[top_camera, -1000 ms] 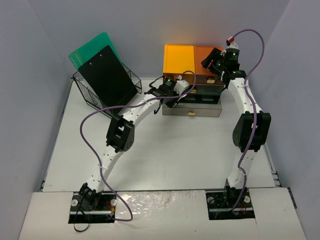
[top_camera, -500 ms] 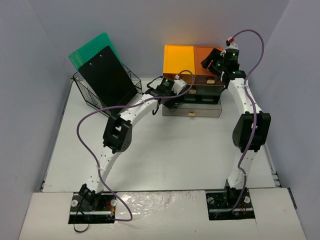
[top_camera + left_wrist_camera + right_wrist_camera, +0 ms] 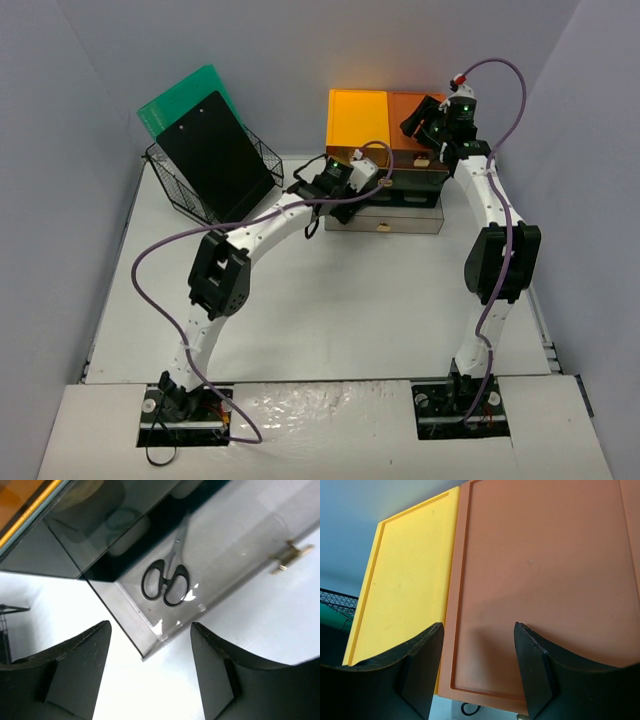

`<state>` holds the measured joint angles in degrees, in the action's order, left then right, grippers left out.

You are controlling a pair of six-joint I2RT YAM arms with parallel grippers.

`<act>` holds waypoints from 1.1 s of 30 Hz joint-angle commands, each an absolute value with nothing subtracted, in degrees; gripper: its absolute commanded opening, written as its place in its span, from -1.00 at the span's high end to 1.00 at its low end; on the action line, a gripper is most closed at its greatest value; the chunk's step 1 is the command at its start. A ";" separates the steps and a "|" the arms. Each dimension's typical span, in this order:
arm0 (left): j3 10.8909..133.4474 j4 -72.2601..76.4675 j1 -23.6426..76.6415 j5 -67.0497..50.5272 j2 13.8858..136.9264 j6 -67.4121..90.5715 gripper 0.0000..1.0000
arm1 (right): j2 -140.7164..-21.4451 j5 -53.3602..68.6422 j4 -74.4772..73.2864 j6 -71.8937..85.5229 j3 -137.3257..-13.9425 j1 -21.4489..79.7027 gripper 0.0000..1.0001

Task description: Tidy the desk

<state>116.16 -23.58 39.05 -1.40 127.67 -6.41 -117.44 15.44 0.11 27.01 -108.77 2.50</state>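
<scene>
The white desk (image 3: 330,310) carries a smoky drawer unit (image 3: 400,185) with a yellow lid (image 3: 358,118) and an orange lid (image 3: 405,110). Its bottom drawer (image 3: 385,222) stands pulled out. In the left wrist view, black-handled scissors (image 3: 166,582) lie flat inside that drawer (image 3: 235,540). My left gripper (image 3: 150,630) hangs open just above the drawer's near left corner and holds nothing. The left gripper (image 3: 330,208) sits at the unit's left front. My right gripper (image 3: 479,630) hovers open over the orange lid (image 3: 545,570), empty, beside the yellow lid (image 3: 405,580).
A black wire basket (image 3: 255,160) at the back left holds a black clipboard (image 3: 210,150) and a green board (image 3: 185,95). The open drawer has a brass handle (image 3: 287,560). Grey walls close in the desk on three sides.
My left gripper's jaws have spread from nearly shut to open over the drawer. The left arm's elbow has swung left and toward the near edge. The right arm has not moved.
</scene>
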 commanded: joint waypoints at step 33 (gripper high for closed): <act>93.34 14.28 48.57 8.40 121.75 15.29 -0.34 | -121.66 15.96 -21.62 27.28 -102.69 4.39 -0.13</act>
<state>88.07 5.68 50.77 9.69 120.55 14.01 -117.10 15.60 0.91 28.06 -107.92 3.11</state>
